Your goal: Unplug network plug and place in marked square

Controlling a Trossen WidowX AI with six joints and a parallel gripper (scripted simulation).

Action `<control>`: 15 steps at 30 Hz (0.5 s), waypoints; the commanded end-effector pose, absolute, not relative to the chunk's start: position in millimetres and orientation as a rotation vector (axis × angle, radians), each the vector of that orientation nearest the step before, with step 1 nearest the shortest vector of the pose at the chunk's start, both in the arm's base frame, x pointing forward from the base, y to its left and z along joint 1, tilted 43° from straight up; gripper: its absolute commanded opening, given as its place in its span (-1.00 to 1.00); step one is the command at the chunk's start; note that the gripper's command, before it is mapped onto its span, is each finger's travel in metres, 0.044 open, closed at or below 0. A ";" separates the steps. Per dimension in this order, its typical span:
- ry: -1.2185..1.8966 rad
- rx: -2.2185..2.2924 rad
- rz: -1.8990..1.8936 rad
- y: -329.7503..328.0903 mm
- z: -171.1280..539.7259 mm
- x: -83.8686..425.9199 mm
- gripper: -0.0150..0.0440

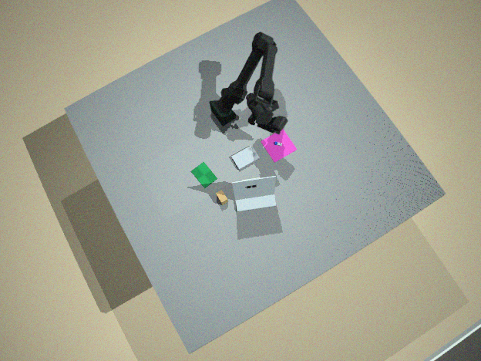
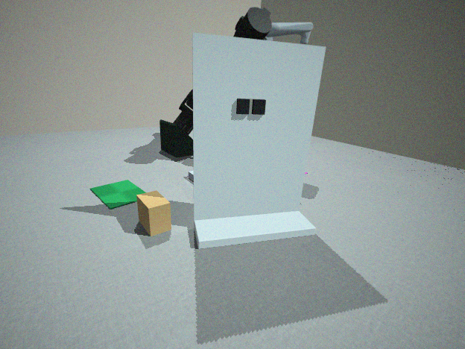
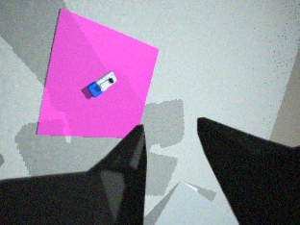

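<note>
On the left of the wrist view, the little white and blue plug [image 3: 102, 85] lay flat inside the pink marked square [image 3: 72, 111], near its middle, with pink showing all around it. To the right and lower down, the end effector [image 3: 170, 132] hung over the gray bench [image 3: 231, 58] just past the square's edge. Its two dark fingers stood partly apart with shadowed bench and the corner of a white slab showing between them, so it was released and gripped nothing. From above, the square sat near the middle of the bench, a bit toward the far edge where the arm's base stood, and the upright panel [image 2: 255, 131] stood nearer the front edge with its two dark sockets [image 2: 250, 107]. I think the plug was already out and put down, so the last step was in hand. Next, the arm only needed to keep off the bench and everything on it.
</note>
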State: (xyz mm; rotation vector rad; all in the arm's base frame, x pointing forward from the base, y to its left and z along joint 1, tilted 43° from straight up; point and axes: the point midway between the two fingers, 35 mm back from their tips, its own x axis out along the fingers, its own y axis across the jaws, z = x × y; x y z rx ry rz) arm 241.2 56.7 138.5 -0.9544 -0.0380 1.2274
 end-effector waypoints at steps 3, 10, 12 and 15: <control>-0.036 -0.966 1.225 46.9 147.9 245.8 0.04; -0.032 -0.970 1.227 34.7 160.2 249.1 0.04; -0.031 -0.970 1.227 31.3 163.8 249.9 0.04; -0.031 -0.970 1.227 26.1 169.4 250.8 0.04</control>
